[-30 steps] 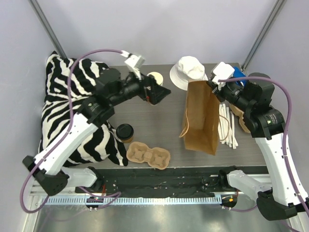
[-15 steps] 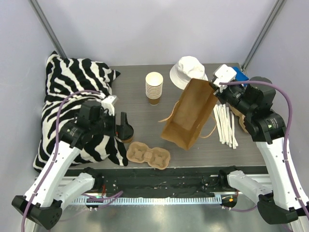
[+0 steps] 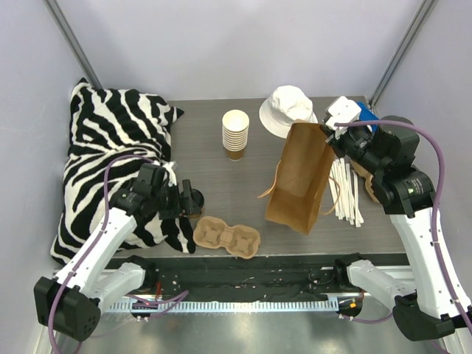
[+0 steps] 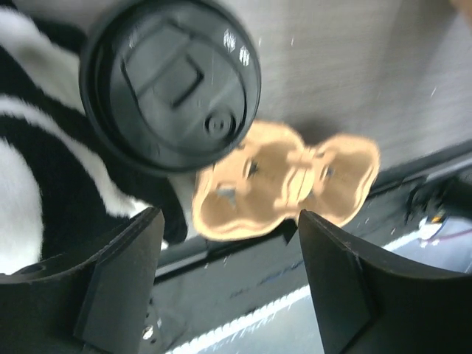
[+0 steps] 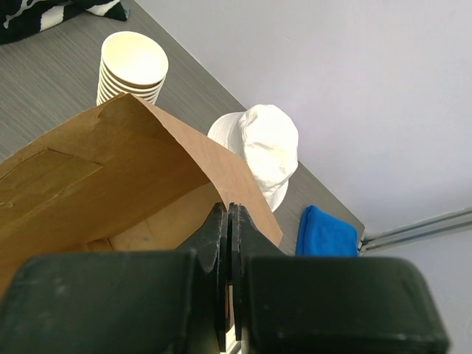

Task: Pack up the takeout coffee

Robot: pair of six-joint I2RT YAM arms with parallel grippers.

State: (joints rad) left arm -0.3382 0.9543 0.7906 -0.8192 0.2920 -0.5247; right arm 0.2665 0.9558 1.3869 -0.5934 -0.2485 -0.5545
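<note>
The takeout coffee (image 3: 194, 198), a small brown cup with a black lid, stands upright at the edge of the zebra pillow, just behind the pulp carrier. In the left wrist view its lid (image 4: 169, 81) fills the upper left. My left gripper (image 3: 181, 200) is open right beside the cup on its left; in the wrist view the gripper (image 4: 228, 217) has its jaws wide apart with the cup beyond the tips, not between them. My right gripper (image 5: 227, 214) is shut on the top rim of the brown paper bag (image 3: 299, 181), holding it open and tilted; the bag's inside (image 5: 110, 192) shows.
The pulp cup carrier (image 3: 227, 236) lies near the front edge. A stack of lidless paper cups (image 3: 236, 133) and a white hat (image 3: 287, 109) stand at the back. The zebra pillow (image 3: 110, 140) fills the left. White sticks (image 3: 345, 193) and a blue cloth (image 3: 366, 114) lie to the right.
My left arm pulled back from the cup stack and dropped down beside the coffee cup. The bag swung out to the left, then back to a steeper tilt.
</note>
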